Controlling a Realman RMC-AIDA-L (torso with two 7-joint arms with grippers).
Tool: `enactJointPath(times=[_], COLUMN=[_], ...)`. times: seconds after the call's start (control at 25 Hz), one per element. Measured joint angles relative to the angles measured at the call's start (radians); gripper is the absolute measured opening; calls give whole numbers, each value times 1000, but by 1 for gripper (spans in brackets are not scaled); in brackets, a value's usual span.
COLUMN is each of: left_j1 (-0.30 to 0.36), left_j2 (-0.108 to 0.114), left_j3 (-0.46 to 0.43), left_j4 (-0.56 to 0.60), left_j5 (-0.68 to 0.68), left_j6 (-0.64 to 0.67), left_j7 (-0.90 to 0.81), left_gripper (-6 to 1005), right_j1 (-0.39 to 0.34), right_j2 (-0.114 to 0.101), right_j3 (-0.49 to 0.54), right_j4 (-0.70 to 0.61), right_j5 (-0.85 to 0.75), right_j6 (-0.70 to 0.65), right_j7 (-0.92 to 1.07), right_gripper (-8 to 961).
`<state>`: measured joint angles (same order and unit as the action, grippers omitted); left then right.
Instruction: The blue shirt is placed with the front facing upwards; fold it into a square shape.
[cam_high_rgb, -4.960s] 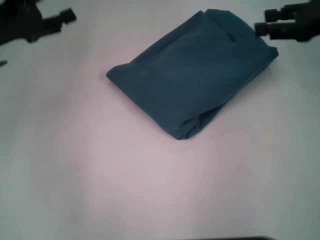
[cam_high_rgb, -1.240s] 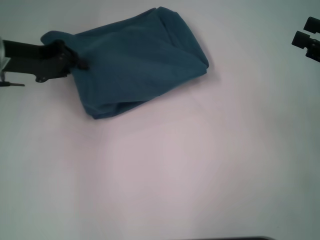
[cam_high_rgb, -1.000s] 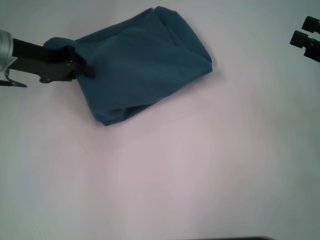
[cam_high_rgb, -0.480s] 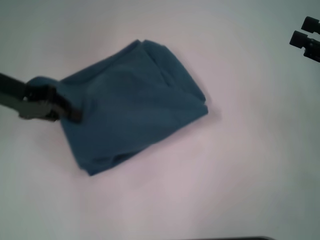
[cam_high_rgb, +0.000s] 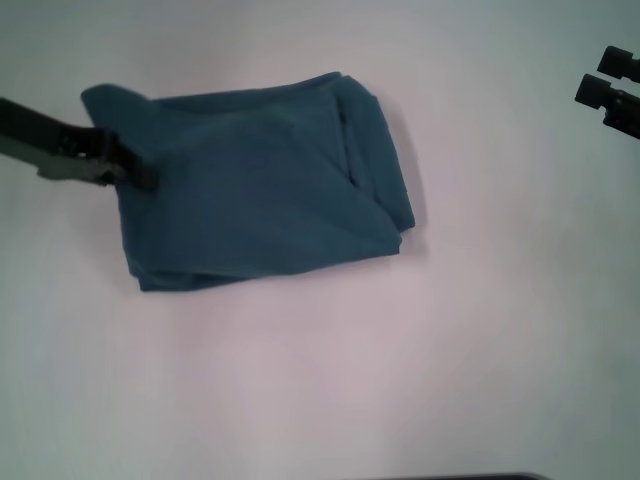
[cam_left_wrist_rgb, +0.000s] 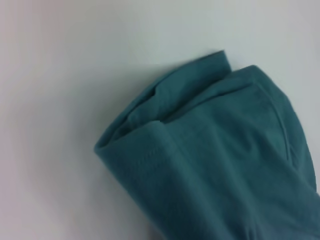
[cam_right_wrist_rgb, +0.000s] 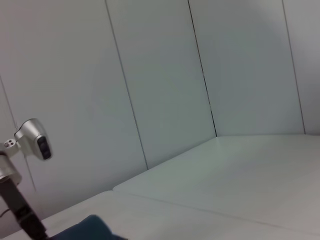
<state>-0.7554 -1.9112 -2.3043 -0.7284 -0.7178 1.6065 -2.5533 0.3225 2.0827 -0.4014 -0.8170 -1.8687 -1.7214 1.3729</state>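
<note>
Showing one blue shirt (cam_high_rgb: 260, 185), lying as a single folded bundle on one white table (cam_high_rgb: 400, 360). Counting two grippers: one left gripper (cam_high_rgb: 135, 170) sitting at the shirt's left edge, one right gripper (cam_high_rgb: 605, 85) hanging at the far right, well apart from the cloth. Counting several stacked layers at the shirt's folded corner in the left wrist view, exact number being unclear.

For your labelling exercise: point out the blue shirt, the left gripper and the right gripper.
blue shirt (cam_high_rgb: 250, 190), head view, middle of the folded cloth.
left gripper (cam_high_rgb: 138, 172), head view, tip at the shirt's edge.
right gripper (cam_high_rgb: 600, 78), head view, dark tips.
</note>
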Motion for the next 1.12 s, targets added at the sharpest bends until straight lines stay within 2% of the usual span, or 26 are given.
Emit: enactJointPath(times=[0.36, 0.52, 0.8, 0.96, 1.12], left_j1=[-15, -11, 1, 41, 87], left_j2=[-42, -46, -49, -50, -71], left_j3=[40, 58, 45, 14, -56], left_j4=[-71, -78, -112, -208, -328], left_j5=[25, 30, 68, 72, 66], left_j6=[-118, -150, -162, -154, -102], left_j7=[18, 22, 5, -11, -37], left_gripper=[126, 127, 332, 466, 614], right_j1=[-4, -2, 10, 19, 30], right_j2=[0, 0, -1, -6, -14], right_j3=[-2, -2, -2, -2, -2], right_j4=[10, 10, 10, 10, 4], right_j5=[0, 0, 0, 0, 0], right_j6=[-2, -1, 6, 7, 15], right_j7=[0, 0, 12, 54, 120], right_gripper=[590, 590, 591, 591, 591])
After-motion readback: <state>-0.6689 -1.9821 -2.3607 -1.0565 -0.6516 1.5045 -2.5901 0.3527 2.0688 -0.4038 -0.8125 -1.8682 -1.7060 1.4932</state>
